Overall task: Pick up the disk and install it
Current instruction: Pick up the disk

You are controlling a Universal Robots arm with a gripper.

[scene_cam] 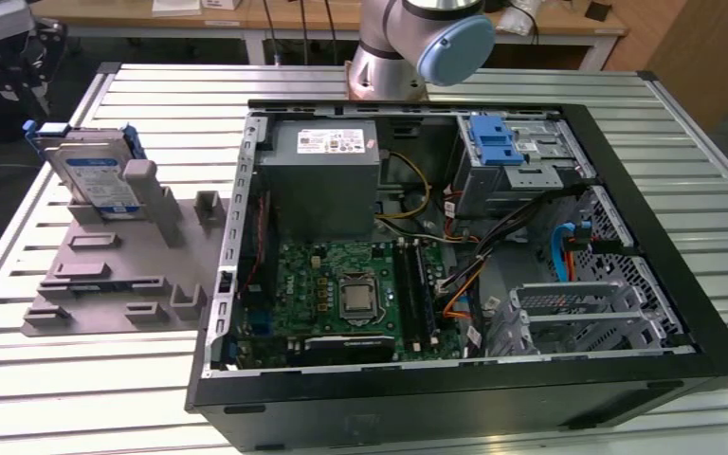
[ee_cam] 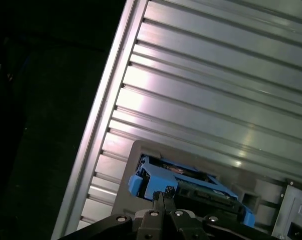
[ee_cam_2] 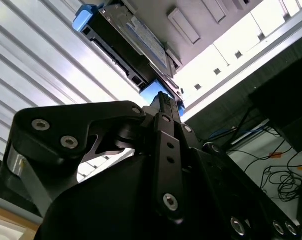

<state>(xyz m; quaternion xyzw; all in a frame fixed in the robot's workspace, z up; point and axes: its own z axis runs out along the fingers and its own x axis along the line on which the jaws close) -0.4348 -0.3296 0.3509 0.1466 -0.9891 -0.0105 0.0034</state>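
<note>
The disk [scene_cam: 92, 172], silver with a blue-and-white label and a blue frame, stands upright on edge in a grey holder [scene_cam: 111, 280] on the exterior view's left, beside the open computer case [scene_cam: 465, 379]. In both wrist views the disk [ee_cam_2: 133, 35] [ee_cam: 188, 181] lies some way beyond the fingertips, still in its holder. My gripper [ee_cam: 163, 196] [ee_cam_2: 162, 100] hangs above the table, apart from the disk, with its black fingers closed together and nothing between them.
The open case holds a grey power supply [scene_cam: 326, 175], a green motherboard [scene_cam: 345, 289], loose cables and a metal drive bay with a blue latch [scene_cam: 497, 142] at the back right. The arm's base [scene_cam: 409, 47] stands behind the case. Ribbed aluminium tabletop [scene_cam: 73, 389] surrounds everything.
</note>
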